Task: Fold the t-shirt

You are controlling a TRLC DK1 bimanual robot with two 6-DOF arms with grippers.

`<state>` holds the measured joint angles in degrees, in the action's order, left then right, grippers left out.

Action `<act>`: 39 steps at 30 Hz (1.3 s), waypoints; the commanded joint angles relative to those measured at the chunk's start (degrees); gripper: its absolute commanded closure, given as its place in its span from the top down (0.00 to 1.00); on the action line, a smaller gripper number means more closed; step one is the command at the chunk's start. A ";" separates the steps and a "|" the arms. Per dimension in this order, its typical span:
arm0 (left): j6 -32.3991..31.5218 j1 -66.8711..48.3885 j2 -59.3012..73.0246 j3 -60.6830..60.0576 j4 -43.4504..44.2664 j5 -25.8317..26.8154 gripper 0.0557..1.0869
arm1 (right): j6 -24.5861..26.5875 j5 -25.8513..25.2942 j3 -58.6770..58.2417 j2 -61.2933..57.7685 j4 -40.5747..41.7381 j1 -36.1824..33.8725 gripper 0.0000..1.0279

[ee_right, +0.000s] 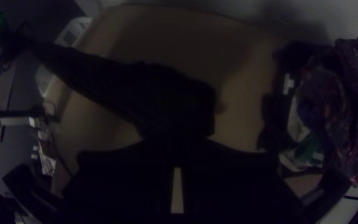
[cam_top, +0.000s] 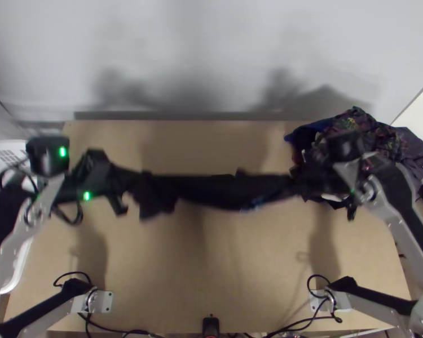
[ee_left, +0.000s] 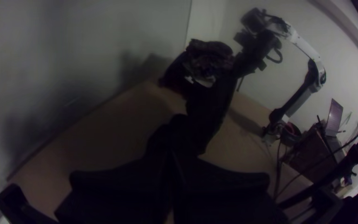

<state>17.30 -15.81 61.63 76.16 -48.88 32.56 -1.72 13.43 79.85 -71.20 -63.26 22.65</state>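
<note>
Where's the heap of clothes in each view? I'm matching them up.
Top view: heap of clothes, upper right, at the table's far right corner.
Left wrist view: heap beyond the dark shirt, next to the right pincer.
Right wrist view: heap apart from the shirt, table between them.
Shared landmark: dark shirt, stretched from left pincer to right.

Robotics lab; wooden table (cam_top: 239, 270), robot arms (cam_top: 404, 197), cables (cam_top: 73, 273)

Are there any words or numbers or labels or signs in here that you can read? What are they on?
There is no word, label, number or sign that I can read.
Dark shirt: a bluish mark, too blurred to tell if it is print.
Clothes pile: a colourful pattern and a small white patch, no letters I can make out.
</note>
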 commanded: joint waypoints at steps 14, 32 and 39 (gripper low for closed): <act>0.10 -9.50 -19.53 -25.71 -5.87 0.49 0.09 | 7.34 0.37 -34.24 6.78 -9.51 18.04 0.03; 4.32 -16.53 -15.13 -26.24 -10.88 -1.44 0.96 | 8.31 0.28 -31.25 -0.26 -15.75 17.86 0.72; 14.69 0.96 -5.11 -18.86 -13.08 -1.53 0.96 | 9.89 -0.25 -21.93 0.62 -18.82 8.28 0.89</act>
<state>25.76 -25.39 49.39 52.01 -60.60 31.40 7.38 13.69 50.48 -70.54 -80.01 38.09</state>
